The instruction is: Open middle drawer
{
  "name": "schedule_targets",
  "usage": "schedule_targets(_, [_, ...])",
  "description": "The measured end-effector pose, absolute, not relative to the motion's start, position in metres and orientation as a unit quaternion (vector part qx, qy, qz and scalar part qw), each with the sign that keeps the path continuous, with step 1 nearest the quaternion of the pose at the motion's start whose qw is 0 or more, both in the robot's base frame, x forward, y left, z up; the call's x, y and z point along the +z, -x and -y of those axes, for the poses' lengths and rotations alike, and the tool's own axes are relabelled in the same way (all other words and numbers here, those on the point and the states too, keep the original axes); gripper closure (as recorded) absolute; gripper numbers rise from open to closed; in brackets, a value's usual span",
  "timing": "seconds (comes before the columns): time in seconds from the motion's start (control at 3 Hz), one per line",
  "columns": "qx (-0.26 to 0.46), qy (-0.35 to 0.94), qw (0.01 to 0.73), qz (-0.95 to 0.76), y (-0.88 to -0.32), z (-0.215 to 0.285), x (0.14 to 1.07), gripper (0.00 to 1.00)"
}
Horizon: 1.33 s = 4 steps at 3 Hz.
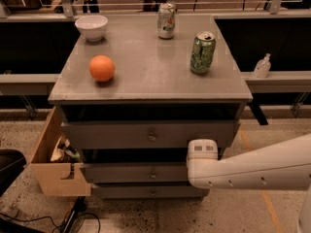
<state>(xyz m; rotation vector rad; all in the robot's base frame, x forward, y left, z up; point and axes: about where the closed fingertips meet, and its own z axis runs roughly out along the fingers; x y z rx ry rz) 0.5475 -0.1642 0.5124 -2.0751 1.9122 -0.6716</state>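
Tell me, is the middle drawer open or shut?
Shut: the middle drawer sits back under the top drawer, not pulled out. The gripper is at its right end.

Grey cabinet point(146, 81) with a grey middle drawer point(121, 173). On top are an orange fruit point(102, 68), a white bowl point(91, 26), a green can point(202, 52) and a silver can point(166, 20). A white gripper point(202, 150) is at the drawer's right end. Tan box point(58, 179) on the left.
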Motion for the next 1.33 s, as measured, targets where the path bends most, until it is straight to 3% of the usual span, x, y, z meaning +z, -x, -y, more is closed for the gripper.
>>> schedule_targets(1.0, [-0.256,0.713,0.21,-0.618,-0.599,0.192,0.505,1.0])
schedule_targets(1.33, [-0.256,0.713,0.21,-0.618,-0.598,0.192,0.505,1.0])
